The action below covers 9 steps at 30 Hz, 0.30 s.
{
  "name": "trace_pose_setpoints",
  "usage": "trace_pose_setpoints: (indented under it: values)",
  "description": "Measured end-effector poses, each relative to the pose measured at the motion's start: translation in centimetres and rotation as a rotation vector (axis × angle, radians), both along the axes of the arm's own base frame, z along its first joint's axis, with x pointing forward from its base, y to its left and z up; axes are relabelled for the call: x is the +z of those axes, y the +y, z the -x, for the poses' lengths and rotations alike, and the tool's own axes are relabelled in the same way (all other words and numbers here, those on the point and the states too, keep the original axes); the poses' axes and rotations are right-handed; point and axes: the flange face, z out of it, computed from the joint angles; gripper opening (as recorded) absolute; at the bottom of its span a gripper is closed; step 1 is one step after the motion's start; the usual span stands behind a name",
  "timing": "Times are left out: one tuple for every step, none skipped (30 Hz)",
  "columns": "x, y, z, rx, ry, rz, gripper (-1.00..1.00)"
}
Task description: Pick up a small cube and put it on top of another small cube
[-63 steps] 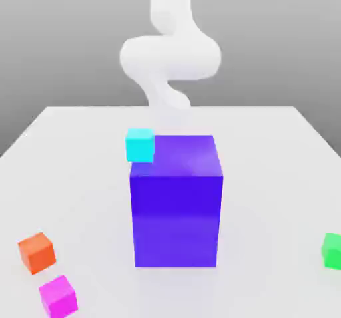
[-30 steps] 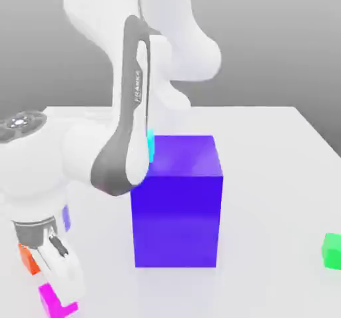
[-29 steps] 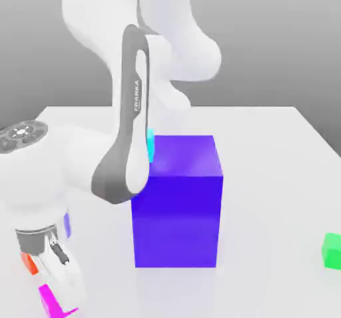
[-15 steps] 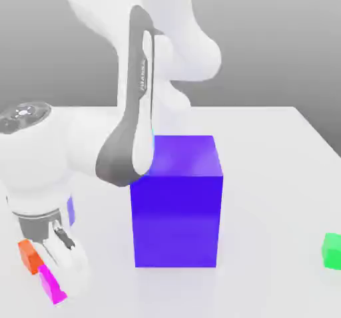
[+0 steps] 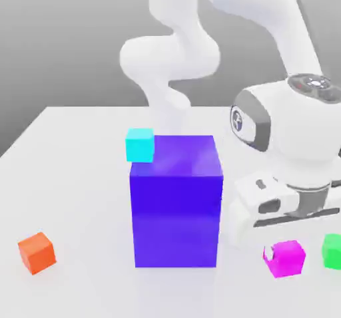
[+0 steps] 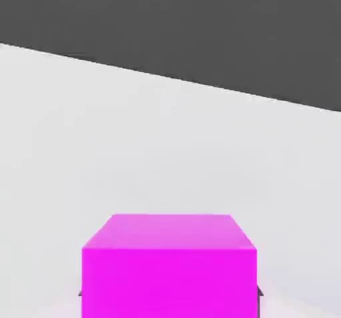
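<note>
Nearest the camera in the exterior view, the magenta cube (image 5: 288, 258) is sitting pinched in the end effector (image 5: 280, 257), which is closed on it and carrying it low at the right side of the tabletop (image 5: 80, 177), just left of the green cube (image 5: 332, 250). A moment ago that cube was being gripped at the near left corner beside the orange cube (image 5: 36, 251); now it is hanging across on the right, so the pickup looks done and the carry nearly over. What remains, as I judge it, is lifting it above the green cube and setting it down squarely. Farther back, the big blue block (image 5: 176, 200) is standing mid-tabletop, with the cyan cube (image 5: 140, 144) on top at its far left corner.
</note>
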Motion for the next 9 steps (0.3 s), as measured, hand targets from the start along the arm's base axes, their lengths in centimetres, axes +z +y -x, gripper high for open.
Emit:
trace_pose_setpoints:
  values:
    - [0.3, 2.5, 1.7, 0.087, -0.005, 0.002, -1.00]
    - [0.0, 4.9, 3.4, 0.174, -0.011, 0.006, -1.00]
    - [-0.9, 6.6, 4.5, 0.232, -0.015, 0.008, -1.00]
    - [-2.1, 7.4, 5.1, 0.261, -0.017, 0.009, -1.00]
    - [-3.3, 7.8, 5.5, 0.276, -0.018, 0.009, -1.00]
    - [-4.6, 7.9, 5.7, 0.285, -0.018, 0.010, 1.00]
    - [-4.6, 7.9, 5.7, 0.285, -0.018, 0.010, 1.00]
    - [-4.6, 7.9, 5.7, 0.285, -0.018, 0.010, 1.00]
    - [-4.6, 7.9, 5.7, 0.285, -0.018, 0.010, 1.00]
